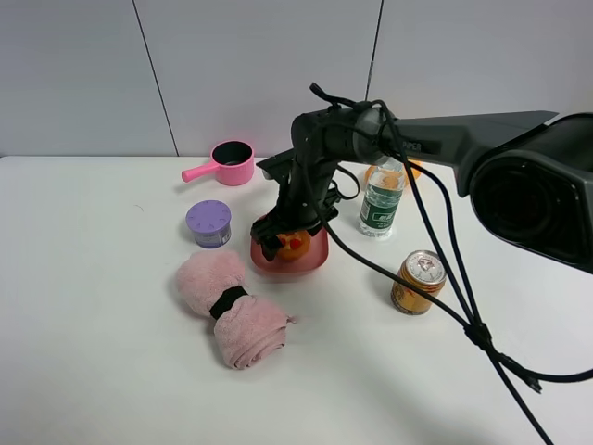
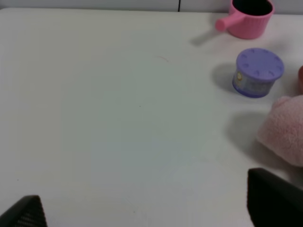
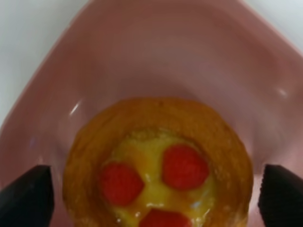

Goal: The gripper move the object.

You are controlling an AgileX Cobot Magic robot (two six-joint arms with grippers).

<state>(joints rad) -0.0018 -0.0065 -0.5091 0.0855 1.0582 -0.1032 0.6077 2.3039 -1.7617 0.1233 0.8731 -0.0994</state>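
The toy tart (image 1: 295, 245), orange-brown crust with a yellow top and red dots, lies in a pink bowl (image 1: 316, 260) at mid-table. My right gripper (image 1: 279, 237) hangs over the bowl. In the right wrist view the tart (image 3: 158, 161) sits low with wide pink bowl (image 3: 156, 52) above it, and the right gripper (image 3: 156, 201) is open, with one black fingertip (image 3: 28, 196) on each side of the tart and a gap to the crust. My left gripper (image 2: 147, 215) is open and empty over bare table. It is out of the exterior view.
A pink pot (image 1: 232, 162), a purple lidded tub (image 1: 209, 222) and a rolled pink towel (image 1: 232, 311) lie left of the bowl. A water bottle (image 1: 380, 199), an orange fruit (image 1: 409, 170) and a gold can (image 1: 419, 281) stand to the right. Black cables trail across the right side.
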